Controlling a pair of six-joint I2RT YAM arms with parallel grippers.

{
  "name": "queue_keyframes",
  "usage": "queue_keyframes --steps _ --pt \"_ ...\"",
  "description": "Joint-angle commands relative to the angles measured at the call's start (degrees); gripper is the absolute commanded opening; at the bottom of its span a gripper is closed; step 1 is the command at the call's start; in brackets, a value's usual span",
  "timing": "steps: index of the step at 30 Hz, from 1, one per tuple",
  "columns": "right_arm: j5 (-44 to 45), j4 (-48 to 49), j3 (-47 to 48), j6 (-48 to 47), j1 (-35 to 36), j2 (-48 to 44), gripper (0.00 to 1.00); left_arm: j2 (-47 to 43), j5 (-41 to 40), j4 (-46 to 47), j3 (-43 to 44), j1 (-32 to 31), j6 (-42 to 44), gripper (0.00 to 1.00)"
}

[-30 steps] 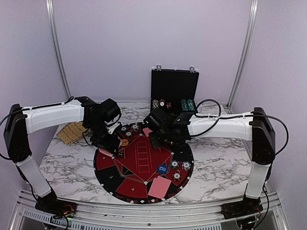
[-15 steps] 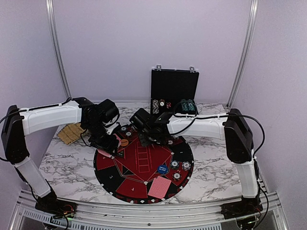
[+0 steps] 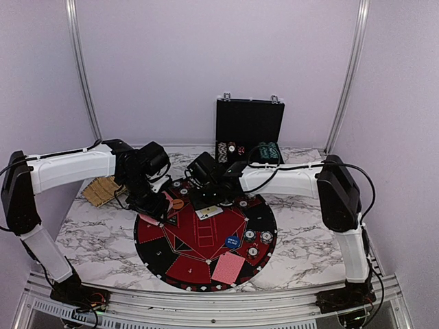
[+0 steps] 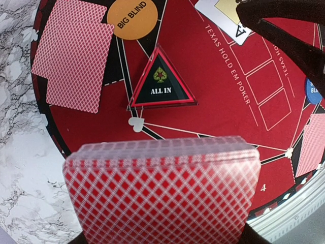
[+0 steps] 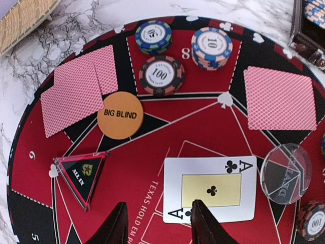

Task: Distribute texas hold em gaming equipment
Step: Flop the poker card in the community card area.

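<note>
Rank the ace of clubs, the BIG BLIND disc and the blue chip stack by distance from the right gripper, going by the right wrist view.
1. Ace of clubs, face up beside the right gripper.
2. BIG BLIND disc, up and left.
3. Blue chip stack, farthest, top of view.

A round black-and-red numbered mat (image 3: 195,240) lies in the middle of a white marble-patterned table (image 3: 309,240), with "TEXAS HOLD EM POKER" printed on its red centre. Behind it, a black hinged case (image 3: 249,123) stands open with its lid upright. A tan woven item (image 3: 103,190) lies on the table left of the mat.
</note>
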Motion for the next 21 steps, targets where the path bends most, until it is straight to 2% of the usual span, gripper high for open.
queue_keyframes --steps 1,9,17,21 --pt "-13.09 8.49 -6.36 1.23 -4.21 -6.4 0.44 -2.28 1.16 0.36 -0.46 0.24 0.41 0.41" --pt "-34.87 19.84 -16.23 4.43 -9.4 -11.33 0.6 -1.65 2.8 0.36 0.69 -1.44 1.14 0.41" --pt "-50.2 25.34 -17.89 8.11 -11.16 -10.33 0.7 -0.17 2.87 0.18 3.12 -5.42 1.87 0.41" --pt "-56.24 28.99 -18.62 10.83 -11.2 -8.88 0.71 0.43 2.98 0.01 4.16 -6.54 1.91 0.41"
